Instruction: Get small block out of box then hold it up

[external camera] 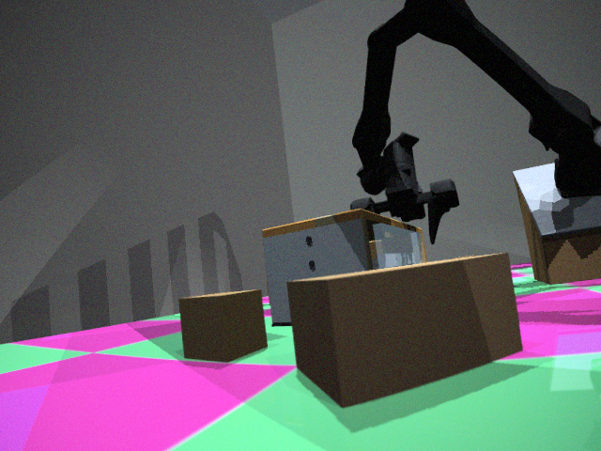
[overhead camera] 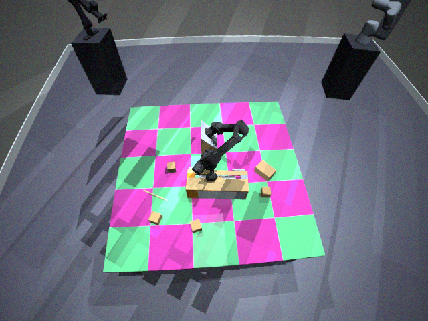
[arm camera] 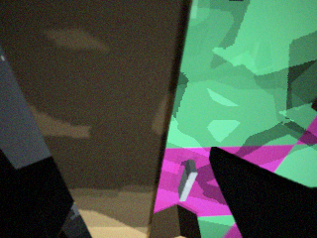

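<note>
The box (overhead camera: 217,185) (external camera: 315,279) has a wooden top with a long slot and a clear front facing the arm's base. My gripper (overhead camera: 209,175) (external camera: 398,230) (arm camera: 154,150) is open and empty, pointing down at the box. In the exterior view one finger hangs outside the clear front; the other goes down behind the box's top edge, its tip hidden. In the wrist view a brown part of the box fills the space between the fingers. A small wooden piece (external camera: 373,251) shows through the clear front; I cannot tell if it is the block or part of the shelf.
Loose wooden blocks stand around the box, including a large one (overhead camera: 265,170) (external camera: 412,330) and small ones (overhead camera: 265,191) (overhead camera: 170,167). A thin stick (overhead camera: 155,194) lies to the left. A wooden stand with a pale sloped panel (overhead camera: 207,132) (external camera: 538,204) is near the arm's base.
</note>
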Robot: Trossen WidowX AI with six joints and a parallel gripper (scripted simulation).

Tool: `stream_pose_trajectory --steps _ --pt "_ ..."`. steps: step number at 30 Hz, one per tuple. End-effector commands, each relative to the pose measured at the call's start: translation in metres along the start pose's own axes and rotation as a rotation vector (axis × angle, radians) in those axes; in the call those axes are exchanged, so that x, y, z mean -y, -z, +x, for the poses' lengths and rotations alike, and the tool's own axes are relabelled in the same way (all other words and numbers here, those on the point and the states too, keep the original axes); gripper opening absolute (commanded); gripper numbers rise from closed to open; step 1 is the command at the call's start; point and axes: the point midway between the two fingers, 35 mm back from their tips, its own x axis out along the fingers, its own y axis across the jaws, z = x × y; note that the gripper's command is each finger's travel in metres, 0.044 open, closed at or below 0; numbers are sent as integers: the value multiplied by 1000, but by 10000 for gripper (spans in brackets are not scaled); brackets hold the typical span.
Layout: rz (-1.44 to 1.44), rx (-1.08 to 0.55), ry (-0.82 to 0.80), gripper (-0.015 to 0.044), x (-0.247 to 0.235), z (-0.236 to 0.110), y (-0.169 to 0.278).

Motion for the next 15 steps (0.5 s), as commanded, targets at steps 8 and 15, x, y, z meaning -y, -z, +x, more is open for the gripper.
stream_pose_trajectory --steps 8,15 --pt "2 -3 -1 400 1 -2 -6" --pt "2 -3 -1 400 0 -1 -3"
